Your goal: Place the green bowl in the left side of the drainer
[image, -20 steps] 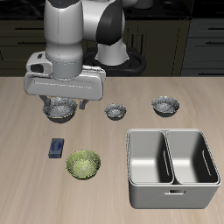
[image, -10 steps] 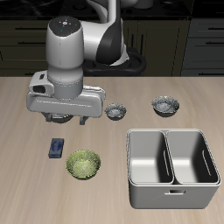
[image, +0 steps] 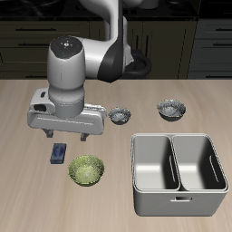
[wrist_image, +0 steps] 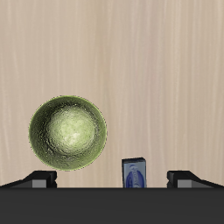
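The green bowl (image: pixel 86 169) sits upright on the table near the front edge, beside the drainer (image: pixel 178 139); it also shows in the wrist view (wrist_image: pixel 68 131). The drainer is a grey metal basin with two side-by-side compartments, both empty. My gripper (image: pixel 67 136) hangs above the table just behind the green bowl, fingers wide apart and holding nothing. In the wrist view the gripper (wrist_image: pixel 112 179) shows both fingertips (wrist_image: pixel 42 178) spread, with the bowl off to one side of the gap.
A small blue rectangular object (image: pixel 59 152) lies below the gripper, beside the green bowl; it shows in the wrist view too (wrist_image: pixel 133 172). Two grey patterned bowls (image: pixel 120 115) (image: pixel 170 109) stand farther back behind the drainer.
The gripper has moved forward and down from over a grey bowl at the back toward the green bowl, staying open. The bowls and drainer have not moved.
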